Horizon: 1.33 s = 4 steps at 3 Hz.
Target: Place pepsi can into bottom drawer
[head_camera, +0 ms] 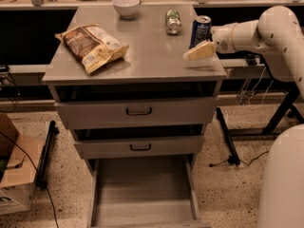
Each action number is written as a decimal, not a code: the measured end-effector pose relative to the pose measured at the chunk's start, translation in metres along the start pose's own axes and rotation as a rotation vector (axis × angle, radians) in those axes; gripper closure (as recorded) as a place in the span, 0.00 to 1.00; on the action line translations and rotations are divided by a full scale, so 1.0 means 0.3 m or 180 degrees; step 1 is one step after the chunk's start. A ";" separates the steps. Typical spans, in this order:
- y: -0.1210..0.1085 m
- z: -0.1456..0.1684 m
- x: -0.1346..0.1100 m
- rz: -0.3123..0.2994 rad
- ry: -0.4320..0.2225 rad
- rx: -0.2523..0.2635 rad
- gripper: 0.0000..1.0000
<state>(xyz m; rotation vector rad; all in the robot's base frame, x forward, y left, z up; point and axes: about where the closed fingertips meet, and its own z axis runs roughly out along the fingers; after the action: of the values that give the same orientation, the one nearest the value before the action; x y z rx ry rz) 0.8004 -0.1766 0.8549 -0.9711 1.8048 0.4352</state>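
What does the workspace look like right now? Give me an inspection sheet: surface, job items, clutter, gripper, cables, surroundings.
Surface: grey cabinet top, carrying four items.
Job's things: pepsi can upright near the top's right edge; bottom drawer pulled out.
Clutter: chip bag at left; white bowl at the back; green-and-silver can left of the pepsi can.
Gripper: gripper low over the top's right edge, open around the pepsi can.
Cables: black cable on the floor at right.
Surroundings: cardboard box on the floor at left; black table leg at right.
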 end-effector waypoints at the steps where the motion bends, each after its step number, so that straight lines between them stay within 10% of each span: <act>1: -0.007 0.059 -0.025 0.0007 -0.0130 -0.0101 0.18; 3: 0.116 0.101 -0.164 -0.0157 -0.0345 -0.0458 0.65; 4: 0.297 0.055 -0.234 -0.0392 -0.0325 -0.0794 0.88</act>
<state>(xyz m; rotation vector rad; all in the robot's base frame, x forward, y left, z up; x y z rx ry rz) 0.7534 -0.0816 0.8985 -1.2025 1.6145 0.6317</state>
